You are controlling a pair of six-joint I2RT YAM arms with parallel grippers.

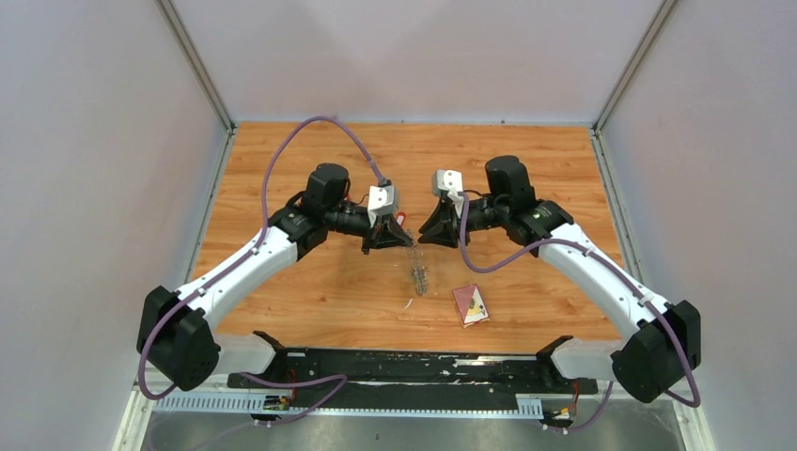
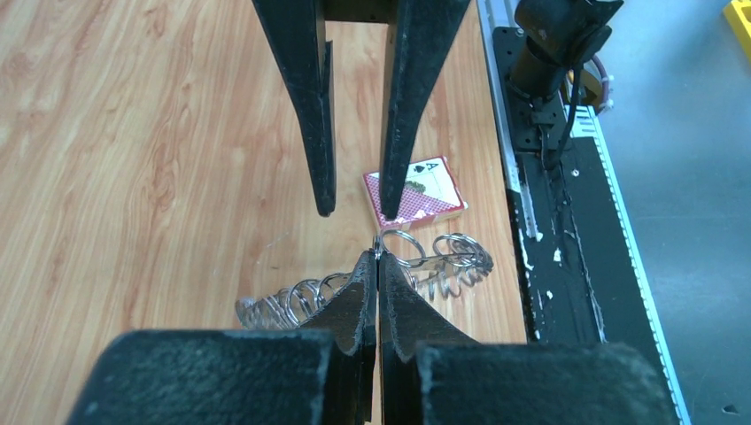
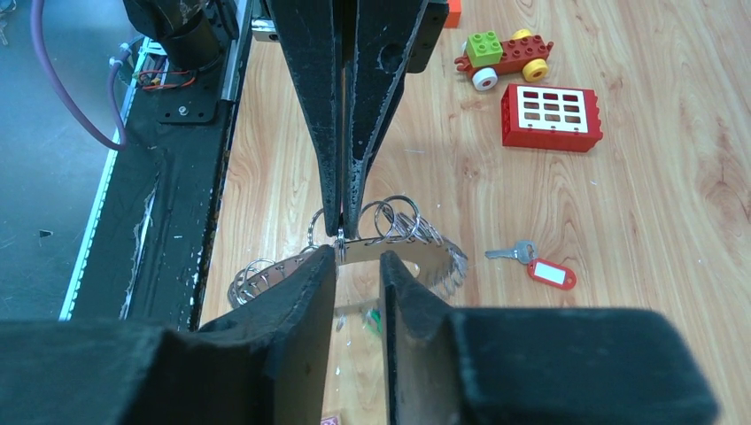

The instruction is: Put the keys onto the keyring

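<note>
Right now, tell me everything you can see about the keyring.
The keyring is a grey metal band bent into a ring, its rim crowded with small silvery wire loops. The left gripper, shut, pinches one loop and holds that side up over the wooden table; whether the far side rests there is unclear. The right gripper, fingers apart, hovers close by.

L gripper point(image 2: 378, 257): jaws shut | R gripper point(image 3: 359, 263): jaws slightly apart | arms angled inward

Top view: high at 6 o'clock, looking toward 12 over the tabletop point(image 1: 310, 291). Wrist views: close, opposed, sharing the keyring point(image 2: 456, 257).
</note>
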